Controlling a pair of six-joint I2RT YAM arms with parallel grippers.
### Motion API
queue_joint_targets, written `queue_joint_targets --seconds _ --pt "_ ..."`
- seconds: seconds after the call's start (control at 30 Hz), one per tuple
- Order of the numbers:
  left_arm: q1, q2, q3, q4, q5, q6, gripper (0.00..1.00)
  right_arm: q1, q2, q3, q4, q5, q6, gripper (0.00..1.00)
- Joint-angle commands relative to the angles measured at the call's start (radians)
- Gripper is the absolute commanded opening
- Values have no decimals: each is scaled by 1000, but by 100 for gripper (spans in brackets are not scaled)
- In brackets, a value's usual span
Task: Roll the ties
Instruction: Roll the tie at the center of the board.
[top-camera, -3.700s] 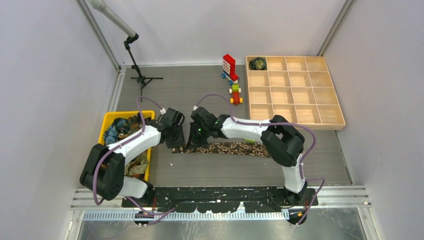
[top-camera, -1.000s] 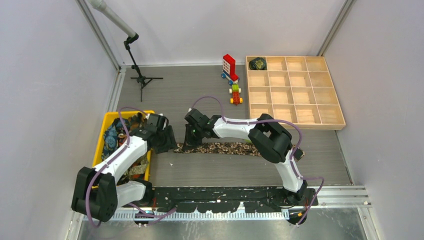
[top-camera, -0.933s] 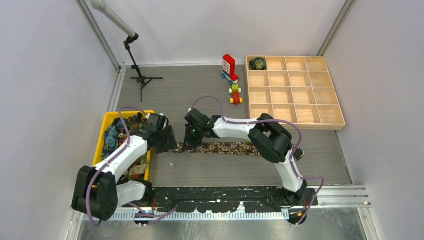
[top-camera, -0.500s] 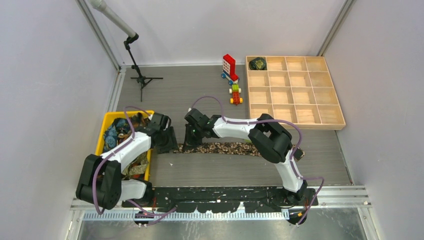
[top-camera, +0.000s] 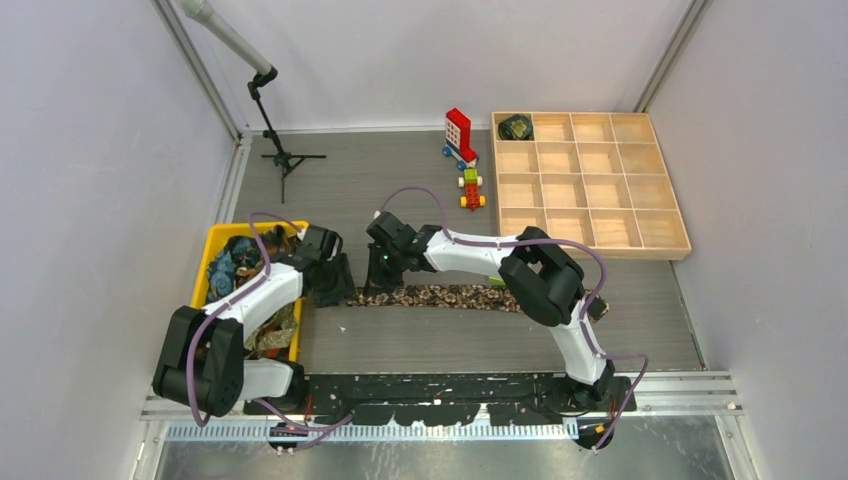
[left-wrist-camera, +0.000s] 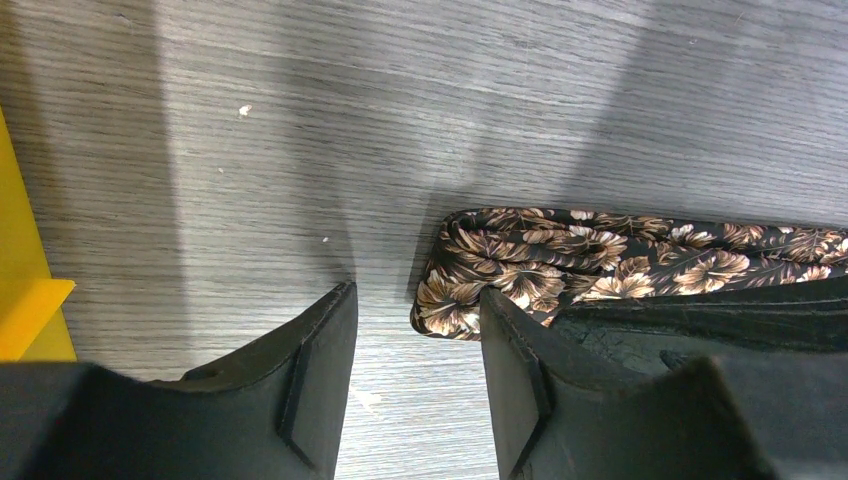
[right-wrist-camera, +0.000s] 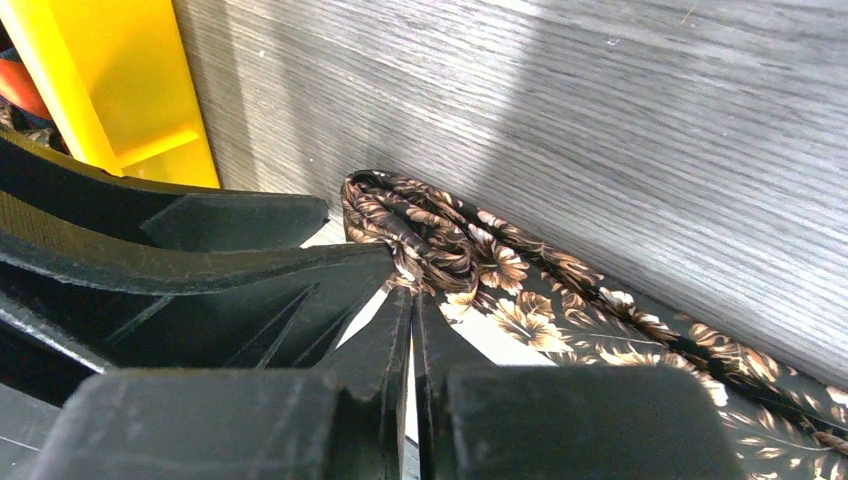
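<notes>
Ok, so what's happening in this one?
Two robot arms are rolling a brown flowered tie that lies flat on the table. Its left end is folded over. The right pincer is shut at that fold, seemingly pinching it. The left pincer stands half open beside it. One rolled tie sits in the wooden tray, and more fill the yellow bin.

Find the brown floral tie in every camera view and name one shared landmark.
Top external: brown floral fabric tie lies flat just below mid-frame.
Left wrist: tie's folded end, right of centre.
Right wrist: tie runs from centre to lower right.
Shared landmark: yellow plastic bin, left of the tie everywhere.
</notes>
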Motion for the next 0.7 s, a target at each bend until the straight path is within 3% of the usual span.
queue_joint_targets --seconds 0.0,0.17,0.4,0.67 --pt "4 -20 14 9 0 24 49 -9 -23 3 -13 27 -22 9" --pt "4 -29 23 -3 1 22 50 -13 -5 -23 -10 32 -26 9" --pt "3 -89 58 -52 -23 39 65 -18 16 -45 -9 35 -31 9" --pt "4 -115 46 -6 -2 92 66 -26 18 -69 5 33 -31 9"
